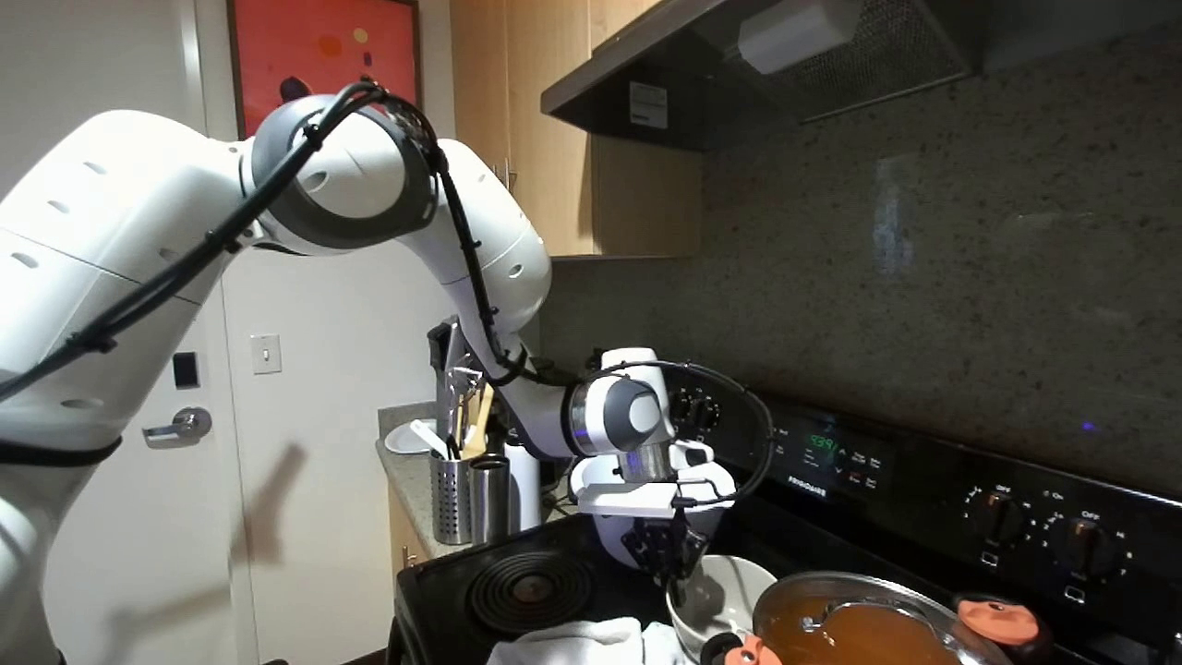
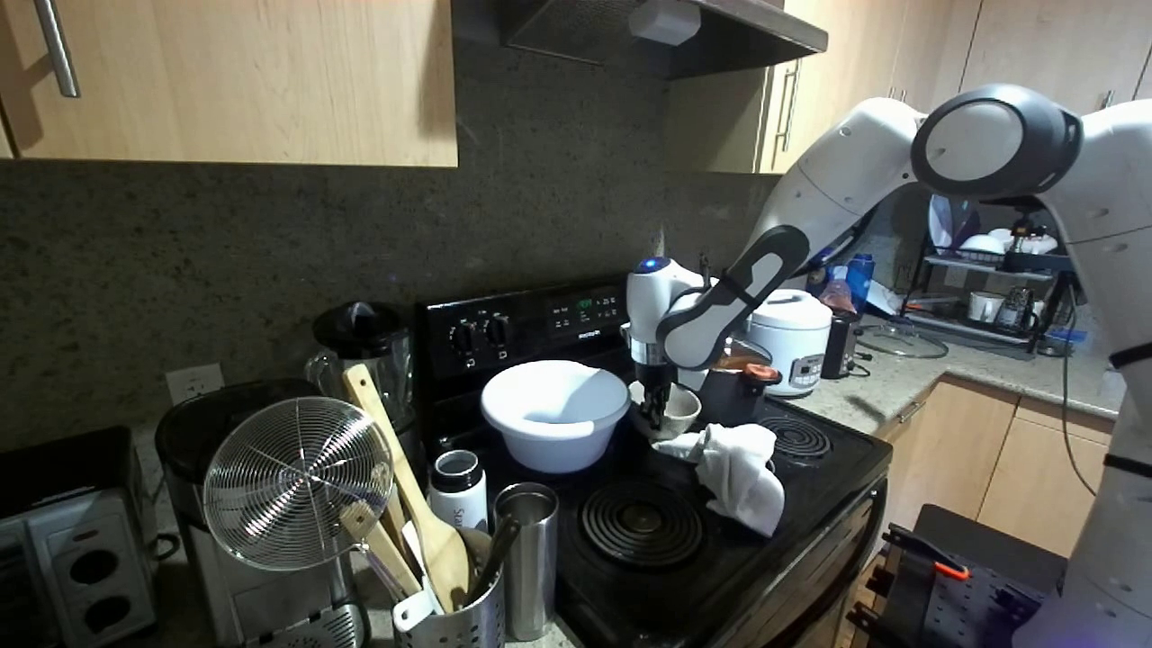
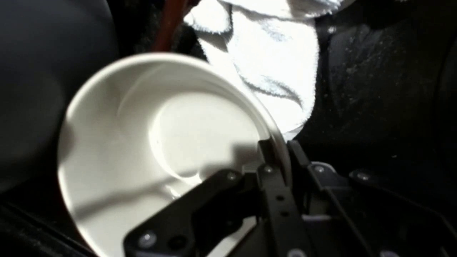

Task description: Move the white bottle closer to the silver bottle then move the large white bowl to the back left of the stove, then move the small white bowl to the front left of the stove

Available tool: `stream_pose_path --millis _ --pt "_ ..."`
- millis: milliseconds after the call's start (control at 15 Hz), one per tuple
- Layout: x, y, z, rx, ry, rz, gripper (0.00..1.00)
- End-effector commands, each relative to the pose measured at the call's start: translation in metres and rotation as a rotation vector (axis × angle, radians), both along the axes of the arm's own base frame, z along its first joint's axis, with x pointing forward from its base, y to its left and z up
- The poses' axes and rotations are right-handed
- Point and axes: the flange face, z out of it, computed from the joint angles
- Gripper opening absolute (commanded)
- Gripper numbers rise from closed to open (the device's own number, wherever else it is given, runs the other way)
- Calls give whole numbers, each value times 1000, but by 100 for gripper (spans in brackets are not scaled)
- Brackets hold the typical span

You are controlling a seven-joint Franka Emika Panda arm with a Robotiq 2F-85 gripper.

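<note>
The black two-fingered gripper pinches the small round white bowl by its rim. Just beside the gripper lies a crumpled white cloth; near the gripper, the wide white bowl; farther off, the slim dark-topped white bottle.

FRIGIDAIRE, in an exterior view, on the back panel of the stove; green digits on its display (too blurry to read w/ certainty). "OFF" above two knobs, w/ "On" printed btwn. White bottle, in an exterior view: lettering "Sta…", rest unclear. Sticker on hood & label on rice cooker: txt too sm. to read.
</note>
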Motion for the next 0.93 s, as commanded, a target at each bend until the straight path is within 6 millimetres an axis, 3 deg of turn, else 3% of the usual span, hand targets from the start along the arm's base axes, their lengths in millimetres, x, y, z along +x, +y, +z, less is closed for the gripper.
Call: stream_pose_path --millis 0,533,867 --pt "6 -1 4 6 -11 -21 4" --pt "15 3 31 29 -56 -39 6" --pt "20 24 54 3 -34 -5 5"
